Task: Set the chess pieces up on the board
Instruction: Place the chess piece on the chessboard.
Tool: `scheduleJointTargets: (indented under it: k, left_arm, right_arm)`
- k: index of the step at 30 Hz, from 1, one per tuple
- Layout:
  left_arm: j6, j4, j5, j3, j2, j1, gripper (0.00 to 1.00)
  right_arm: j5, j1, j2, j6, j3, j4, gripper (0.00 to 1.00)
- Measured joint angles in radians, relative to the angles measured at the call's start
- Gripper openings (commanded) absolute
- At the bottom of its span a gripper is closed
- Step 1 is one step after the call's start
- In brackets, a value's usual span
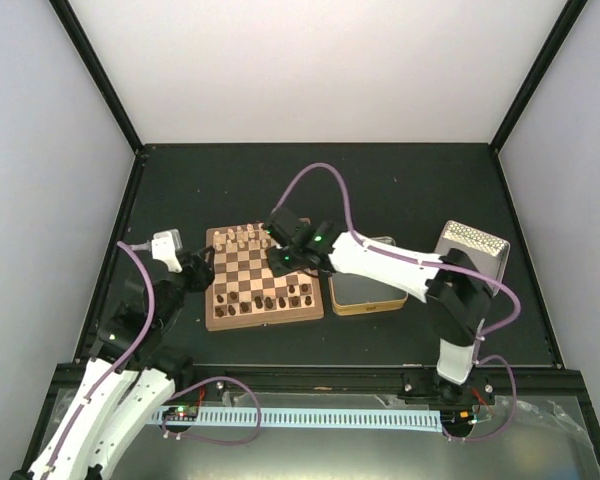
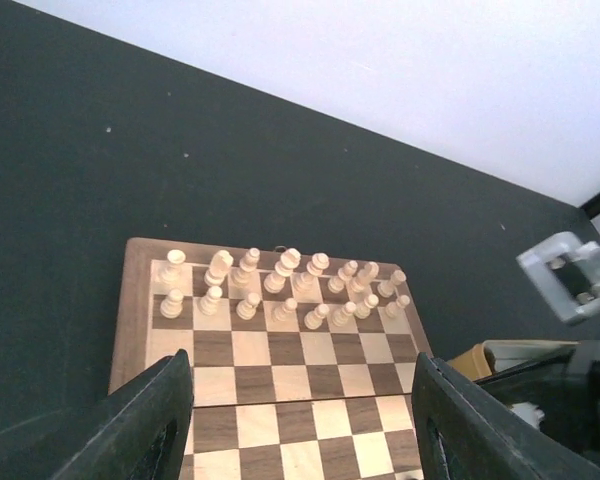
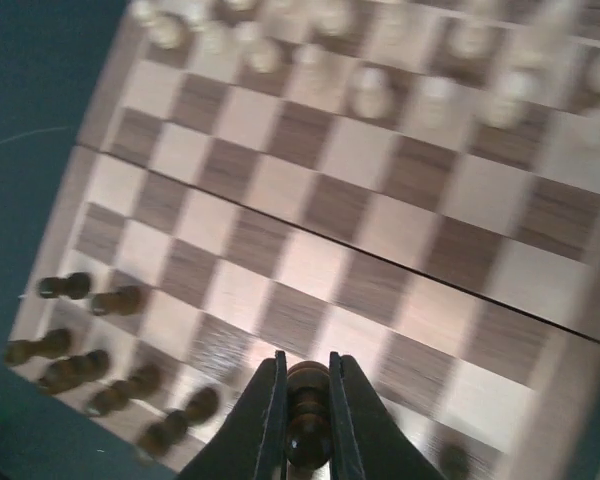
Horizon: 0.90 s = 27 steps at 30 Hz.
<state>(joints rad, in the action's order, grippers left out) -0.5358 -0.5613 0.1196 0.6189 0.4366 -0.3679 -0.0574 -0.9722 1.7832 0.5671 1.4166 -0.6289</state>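
The right hand [image 3: 305,368] is clamped on a dark chess piece [image 3: 307,420] over the board [image 3: 325,265], near the other dark pieces [image 3: 117,300]; the left hand [image 2: 300,388] hangs with fingers apart.

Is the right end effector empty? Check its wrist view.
No, the right end effector is shut on a dark chess piece.
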Motion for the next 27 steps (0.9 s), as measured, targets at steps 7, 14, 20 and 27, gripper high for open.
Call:
scheduleJointTargets:
  k: [7,14,20,27]
  left_arm:
    - [-0.006,-0.049,0.057,0.002,-0.065,0.000,0.62]
    - [-0.008,-0.084,0.082,0.011,-0.102,0.000,0.62]
    - [-0.008,-0.098,0.087,0.012,-0.104,0.000,0.62]
    - [-0.008,-0.100,0.091,0.012,-0.104,0.000,0.62]
  right_arm:
    - [0.046,-0.097,0.226,-0.043,0.229,-0.030,0.05]
    - [0.068,-0.140,0.377,-0.080,0.380,-0.117,0.06]
    - [0.068,-0.153,0.433,-0.100,0.457,-0.174,0.07]
    - [0.076,-0.158,0.475,-0.118,0.500,-0.218,0.09]
